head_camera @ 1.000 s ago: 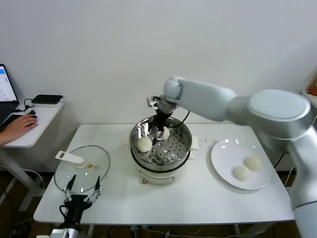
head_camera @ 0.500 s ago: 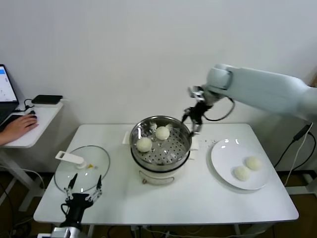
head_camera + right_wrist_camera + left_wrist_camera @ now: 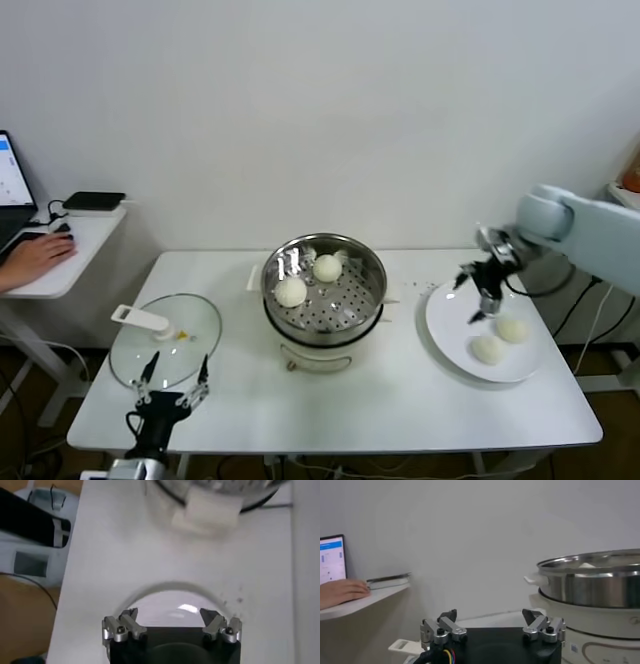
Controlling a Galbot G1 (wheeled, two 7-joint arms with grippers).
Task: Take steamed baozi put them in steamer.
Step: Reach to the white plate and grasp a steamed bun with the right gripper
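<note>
The steel steamer [image 3: 345,318] stands mid-table on its white base and holds two steamed baozi [image 3: 291,292] [image 3: 327,268]. Two more baozi [image 3: 487,349] [image 3: 512,329] lie on the white plate [image 3: 452,335] at the right. My right gripper [image 3: 470,300] hangs open and empty over the plate's left part, just short of those buns. In the right wrist view this gripper [image 3: 169,615] spreads over the bare plate [image 3: 170,602]. My left gripper [image 3: 170,384] is parked open at the table's front left; its wrist view [image 3: 490,615] looks toward the steamer [image 3: 600,580].
A round glass lid [image 3: 165,340] with a white handle lies front left, beside my left gripper. The steamer base's white handle [image 3: 207,507] juts toward the plate. A person's hand [image 3: 35,258] rests on a side desk at far left.
My right arm has lifted out of the steamer, leaving a second baozi there, and swung right to hover open over the plate. The left arm has stayed put.
</note>
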